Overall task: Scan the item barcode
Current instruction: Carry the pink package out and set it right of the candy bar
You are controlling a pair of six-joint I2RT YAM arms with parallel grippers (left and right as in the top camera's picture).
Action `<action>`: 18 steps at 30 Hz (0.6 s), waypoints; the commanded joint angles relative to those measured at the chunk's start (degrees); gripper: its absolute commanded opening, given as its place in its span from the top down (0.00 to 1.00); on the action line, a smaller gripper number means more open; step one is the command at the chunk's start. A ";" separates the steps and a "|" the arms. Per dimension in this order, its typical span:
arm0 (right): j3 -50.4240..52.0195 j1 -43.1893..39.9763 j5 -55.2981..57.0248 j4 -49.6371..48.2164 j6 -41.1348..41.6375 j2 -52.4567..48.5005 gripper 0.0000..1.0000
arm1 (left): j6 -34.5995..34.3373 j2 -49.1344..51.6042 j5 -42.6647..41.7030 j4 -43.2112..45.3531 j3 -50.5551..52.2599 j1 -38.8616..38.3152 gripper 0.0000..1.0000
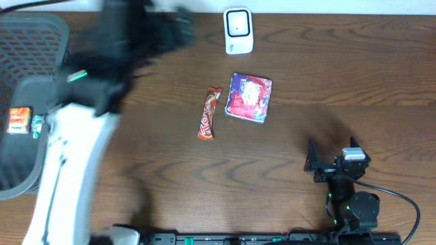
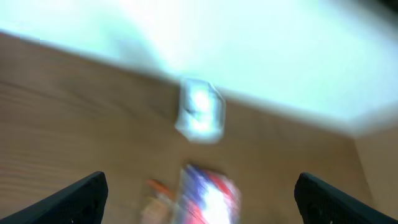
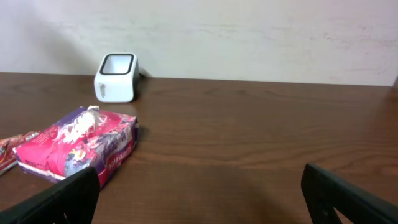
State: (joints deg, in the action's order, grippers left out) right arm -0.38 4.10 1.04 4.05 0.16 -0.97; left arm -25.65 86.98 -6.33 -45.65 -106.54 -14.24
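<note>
My left jaws stand spread wide with nothing between them. My right jaws are spread and empty too, low over the surface (image 1: 340, 82) at its near right. The left arm (image 1: 75, 156) is a smear in the overhead view, up by the basket (image 1: 27, 41) at the far left, so I cannot place its jaws exactly. Its wrist view, also blurred, looks toward the scanner (image 2: 200, 115).

One orange packet (image 1: 19, 120) lies in the basket. Two things lie on the open surface, just beside each other, near the middle and on the near side of the scanner: a candy bar (image 1: 210, 113) and a pink tissue pack (image 1: 249, 99). Either could be the next item; I cannot tell which.

The bar's long axis runs roughly near-to-far, slightly tilted, and it lies on the left arm's side of the pack. The pack lies ahead and to the left of my right jaws, which look nearer to it. I judge the bar falls to the left arm, taken across its narrow width.
</note>
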 commanded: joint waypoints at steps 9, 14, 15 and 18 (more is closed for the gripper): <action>0.09 0.39 -0.07 0.22 0.20 0.22 0.01 | -2.54 -4.20 14.99 -15.80 0.76 38.29 0.05; 0.09 0.39 -0.07 0.22 0.20 0.22 0.01 | -7.69 1.46 14.91 -22.86 1.22 48.17 0.05; 0.09 0.39 -0.07 0.22 0.20 0.22 0.01 | -7.69 2.34 14.93 -23.54 1.20 49.05 0.05; 0.09 0.39 -0.07 0.22 0.20 0.22 0.01 | -7.69 5.73 14.88 -24.92 1.22 51.52 0.05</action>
State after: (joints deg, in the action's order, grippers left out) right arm -0.38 4.10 1.04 4.05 0.16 -0.97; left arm -31.53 89.95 7.88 -69.60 -105.62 35.07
